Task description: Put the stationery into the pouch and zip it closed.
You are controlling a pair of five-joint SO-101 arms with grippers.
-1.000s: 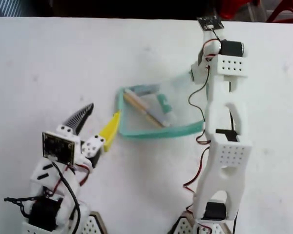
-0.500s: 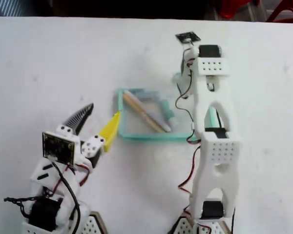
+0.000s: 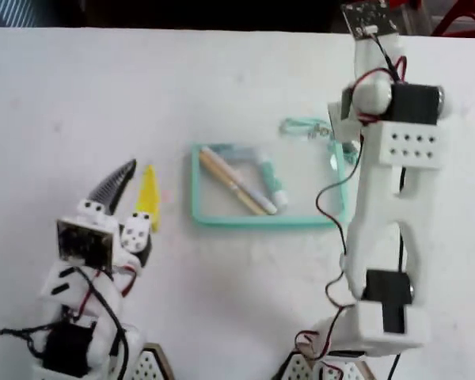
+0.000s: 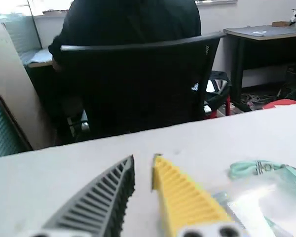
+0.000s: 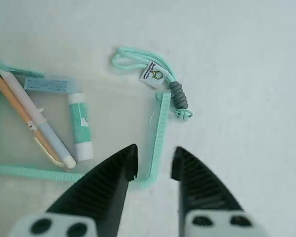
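The clear pouch (image 3: 222, 221) with its mint border lies flat at the table's middle. Inside it lie an orange pen (image 5: 18, 109), a pale blue pen (image 5: 42, 126) and a glue stick (image 5: 80, 129). Its mint cord (image 3: 303, 127) curls off the far right corner. My right gripper (image 5: 154, 149) hovers open over the pouch's right end edge (image 5: 159, 126), holding nothing. My left gripper (image 3: 141, 166) sits left of the pouch, apart from it, black and yellow fingers narrowly open and empty. In the left wrist view the pouch (image 4: 259, 197) and cord (image 4: 250, 169) lie to the right of the yellow finger (image 4: 182, 197).
The right arm's white body (image 3: 384, 214) stands just right of the pouch. Both arm bases sit at the near table edge. Bare white tabletop (image 3: 87, 95) stretches to the far left. A black chair (image 4: 138, 84) stands past the table's far edge.
The right arm swung back to the right and let the pouch drop flat. My left gripper drew back left off the pouch corner, its fingers closer together.
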